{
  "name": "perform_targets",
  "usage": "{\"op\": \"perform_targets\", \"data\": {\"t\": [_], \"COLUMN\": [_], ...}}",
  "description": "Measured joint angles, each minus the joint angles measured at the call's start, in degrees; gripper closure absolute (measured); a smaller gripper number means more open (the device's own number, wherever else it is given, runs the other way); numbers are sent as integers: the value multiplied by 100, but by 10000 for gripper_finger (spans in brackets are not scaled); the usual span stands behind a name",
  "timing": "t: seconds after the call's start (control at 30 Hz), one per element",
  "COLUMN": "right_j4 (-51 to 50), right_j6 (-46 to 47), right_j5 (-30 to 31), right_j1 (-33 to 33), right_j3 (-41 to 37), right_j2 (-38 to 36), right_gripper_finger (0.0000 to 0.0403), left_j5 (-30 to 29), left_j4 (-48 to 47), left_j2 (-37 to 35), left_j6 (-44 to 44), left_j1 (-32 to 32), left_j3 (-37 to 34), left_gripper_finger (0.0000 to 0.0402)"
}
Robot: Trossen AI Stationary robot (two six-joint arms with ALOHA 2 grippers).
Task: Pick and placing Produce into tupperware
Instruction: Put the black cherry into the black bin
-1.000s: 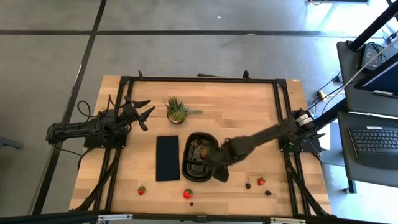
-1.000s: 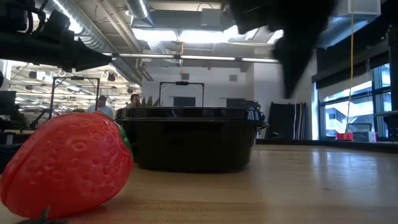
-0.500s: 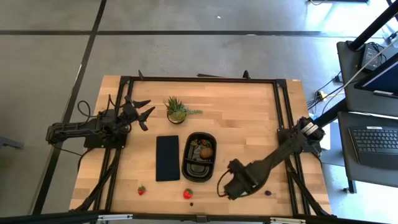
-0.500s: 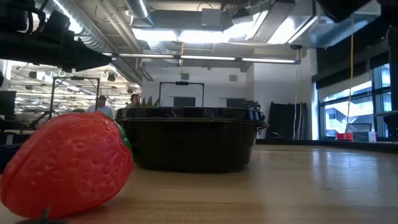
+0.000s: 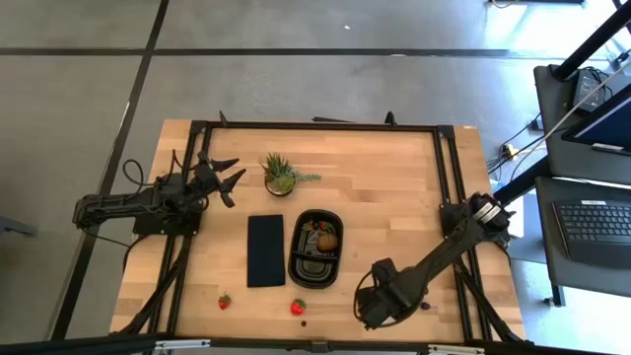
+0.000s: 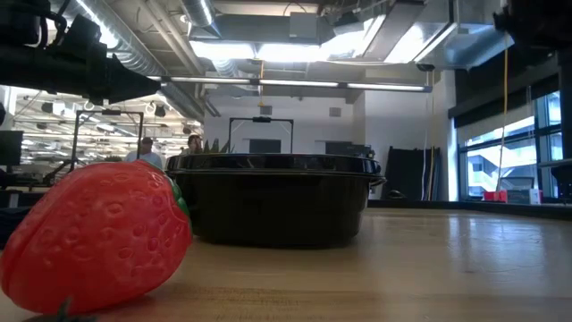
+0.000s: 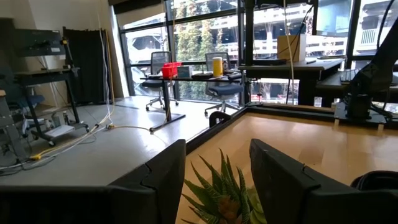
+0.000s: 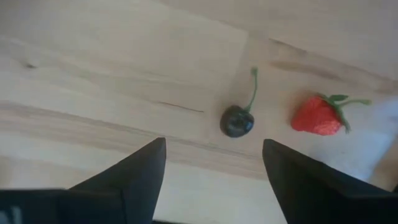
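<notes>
The black tupperware [image 5: 314, 264] sits mid-table and holds a brown kiwi [image 5: 329, 238] and a strawberry [image 5: 319, 227]; its wall [image 6: 277, 206] shows in the low view. My right gripper [image 5: 380, 296] hovers open near the table's near edge, right of the tupperware. In its wrist view, the open right gripper [image 8: 214, 168] stands over a dark stemmed berry [image 8: 237, 121] and a strawberry [image 8: 319, 116], touching neither. More strawberries [image 5: 298, 307] [image 5: 225, 301] and dark berries [image 5: 304, 322] [image 5: 425, 306] lie on the wood. My left gripper [image 5: 237, 173] waits open at the left, near the plant.
A spiky green potted plant [image 5: 281, 175] stands toward the far side, just ahead of the left gripper [image 7: 217, 180]. A flat dark panel [image 5: 265, 250] lies left of the tupperware. In the low view a strawberry [image 6: 98, 237] lies close to the camera. Bare wood stretches right of the tupperware.
My right gripper has moved from over the tupperware toward the table's near edge and a little to the right, and now hangs over the berry and strawberry there. The kiwi in the tupperware, covered by the arm before, now shows.
</notes>
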Motion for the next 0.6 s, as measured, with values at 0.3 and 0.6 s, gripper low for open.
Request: {"op": "perform_targets", "data": {"t": [0.3,0.6], "right_j4": [-19,1048], "right_j6": [677,878], "right_j5": [-49,-94], "right_j1": [140,220], "right_j3": [-87,-1006], "right_j2": [182,189], "right_gripper_finger": [135,135], "left_j5": [0,0], "left_j4": [0,1], "left_j2": [1,1], "left_j6": [0,-7], "left_j1": [0,1], "left_j3": [-1,0], "left_gripper_finger": [230,230]}}
